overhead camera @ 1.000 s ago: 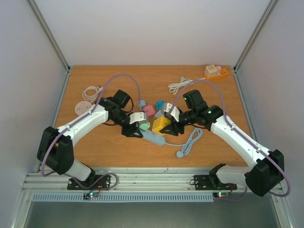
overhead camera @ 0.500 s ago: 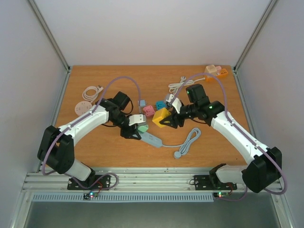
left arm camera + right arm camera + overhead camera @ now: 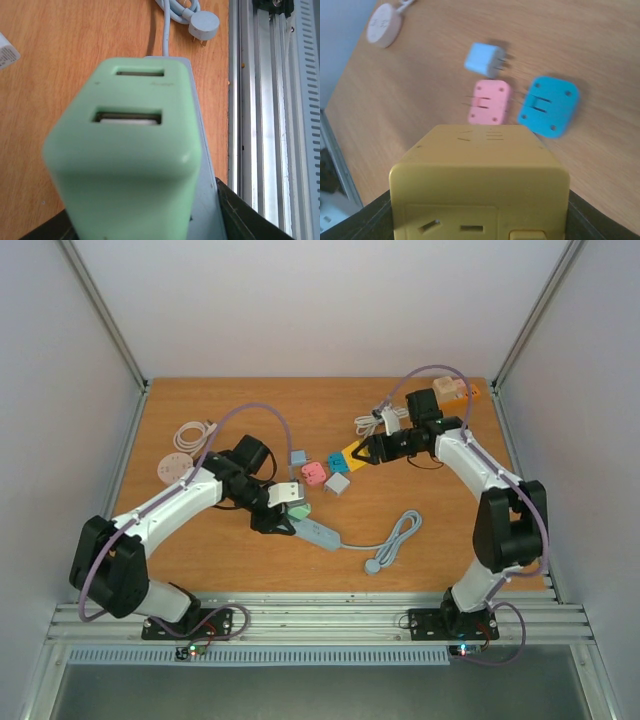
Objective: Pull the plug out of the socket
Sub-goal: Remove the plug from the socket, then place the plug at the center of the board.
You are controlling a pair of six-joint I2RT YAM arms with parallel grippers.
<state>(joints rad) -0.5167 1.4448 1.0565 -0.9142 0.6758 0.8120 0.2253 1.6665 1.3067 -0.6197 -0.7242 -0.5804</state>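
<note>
The yellow plug point(image 3: 480, 185) sits clear of the power strip point(image 3: 318, 531), at 1 o'clock from it, clamped in the right end effector point(image 3: 362, 452) over the worktop point(image 3: 200, 540). The left end effector point(image 3: 283, 508) is closed on the power strip under the green adapter point(image 3: 125, 150).

Matt yellow plastic plug point(image 3: 480, 170), smooth green plastic adapter point(image 3: 130, 150), wood-grain table point(image 3: 200, 550).

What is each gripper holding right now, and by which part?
Left gripper: the power strip, by its sides at the end with the mint-green USB charger block. Right gripper: the yellow cube adapter, likewise by its sides.
</note>
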